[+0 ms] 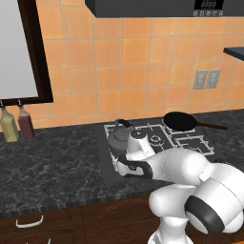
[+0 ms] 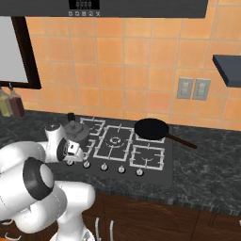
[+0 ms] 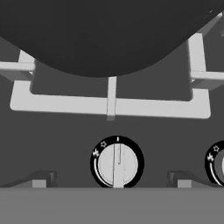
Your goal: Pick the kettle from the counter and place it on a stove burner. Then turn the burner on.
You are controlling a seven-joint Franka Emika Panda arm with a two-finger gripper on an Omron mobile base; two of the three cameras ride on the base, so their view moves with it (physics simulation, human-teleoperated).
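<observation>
The dark-grey kettle (image 1: 118, 138) (image 2: 75, 129) sits on the front left stove burner (image 3: 109, 106) of the black cooktop. In the hand view its dark rounded body (image 3: 100, 35) looms over the light-grey grate. My gripper (image 3: 111, 181) (image 2: 72, 151) hangs low at the cooktop's front edge, just in front of the kettle. It is open, with a fingertip on either side of a round white burner knob (image 3: 117, 164) and nothing held. The knob's pointer stands straight up. The dark marbled counter (image 1: 47, 162) stretches to the left of the stove.
A black long-handled frying pan (image 1: 180, 120) (image 2: 151, 128) rests on the back right burner. A row of further knobs (image 2: 104, 167) lines the cooktop's front, one of them (image 3: 217, 162) at the hand view's right edge. Two bottles (image 1: 16, 125) stand at the far left by the wall.
</observation>
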